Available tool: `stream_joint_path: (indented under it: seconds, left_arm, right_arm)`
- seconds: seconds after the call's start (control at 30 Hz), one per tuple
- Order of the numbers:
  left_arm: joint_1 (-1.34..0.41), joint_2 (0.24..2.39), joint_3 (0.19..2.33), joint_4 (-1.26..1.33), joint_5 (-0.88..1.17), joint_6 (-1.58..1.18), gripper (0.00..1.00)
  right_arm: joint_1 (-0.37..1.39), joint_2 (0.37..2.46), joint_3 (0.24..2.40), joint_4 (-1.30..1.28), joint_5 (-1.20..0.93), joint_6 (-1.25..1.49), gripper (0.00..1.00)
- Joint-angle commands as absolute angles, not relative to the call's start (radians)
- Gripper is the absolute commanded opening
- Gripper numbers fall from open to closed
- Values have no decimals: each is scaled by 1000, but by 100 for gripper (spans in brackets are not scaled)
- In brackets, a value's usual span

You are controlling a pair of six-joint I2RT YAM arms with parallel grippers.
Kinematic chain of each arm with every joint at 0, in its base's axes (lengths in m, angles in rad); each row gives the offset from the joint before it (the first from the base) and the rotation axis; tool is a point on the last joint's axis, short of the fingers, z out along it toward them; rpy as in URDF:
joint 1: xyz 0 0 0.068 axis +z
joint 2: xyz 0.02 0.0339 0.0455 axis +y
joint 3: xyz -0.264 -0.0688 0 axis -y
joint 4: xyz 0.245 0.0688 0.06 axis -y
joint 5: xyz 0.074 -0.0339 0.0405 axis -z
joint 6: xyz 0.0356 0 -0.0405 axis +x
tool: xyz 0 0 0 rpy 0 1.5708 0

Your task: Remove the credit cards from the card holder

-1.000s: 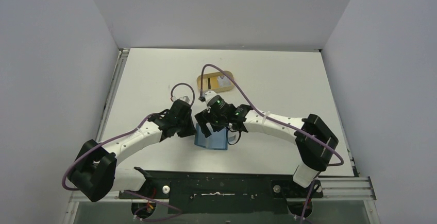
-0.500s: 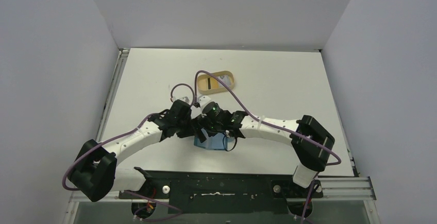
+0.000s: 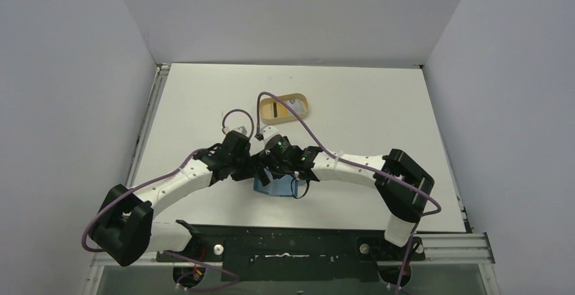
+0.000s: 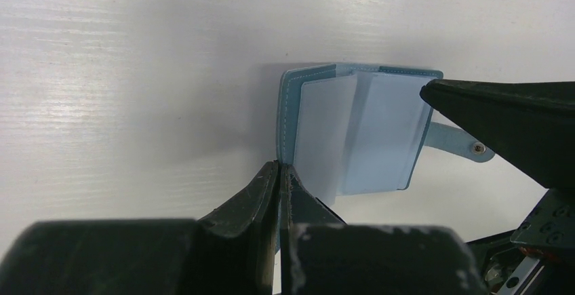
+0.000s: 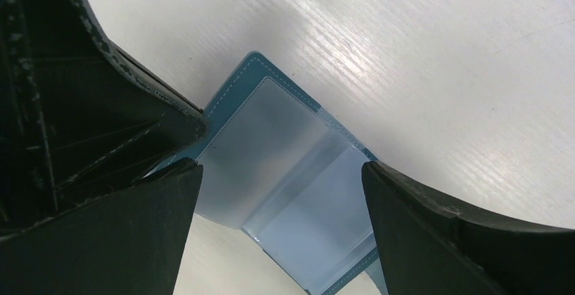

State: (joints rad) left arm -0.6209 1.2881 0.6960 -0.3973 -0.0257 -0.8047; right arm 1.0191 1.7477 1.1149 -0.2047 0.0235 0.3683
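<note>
- Card holder (image 3: 278,186) lies open on the table (image 3: 380,112), close to its near edge (the arm bases sit just behind that edge).
- Bare table surface spreads beyond the card holder and to both its sides.
- Tan tray (image 3: 283,107) sits beyond the card holder, well apart.
- Left gripper (image 4: 279,167) is pinched tight on the middle of the outer edge of the card holder's left cover.
- Right gripper (image 5: 281,169) hangs above the card holder, jaws spread wide with one finger past each side of it, touching nothing.
- Snap tab (image 4: 468,147) sticks out from the card holder's right edge, flat on the table.
- Count: one card holder, one tray, two pale panels (image 4: 383,132) showing inside; I cannot tell cards from bare sleeves.
</note>
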Motion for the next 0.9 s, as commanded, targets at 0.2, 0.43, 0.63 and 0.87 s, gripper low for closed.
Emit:
stream_joint_path:
  seconds: [0.2,0.43,0.63,0.87]
  left_arm:
    - [-618,1231,695,-334,-5,-820,0]
    - [-617,1214,684,-327,0,-829,0]
    - [-617,1204,674,-321,0,-834,0]
    - [-615,1198,675,-318,0,-836,0]
  right_arm:
    - [990,1746,1089,-26,8,420,93]
    - [962,1786,1077,27,-35,459,93]
    - [959,1823,1106,29,-48,457,93]
    - [962,1849,1109,22,-57,455,93]
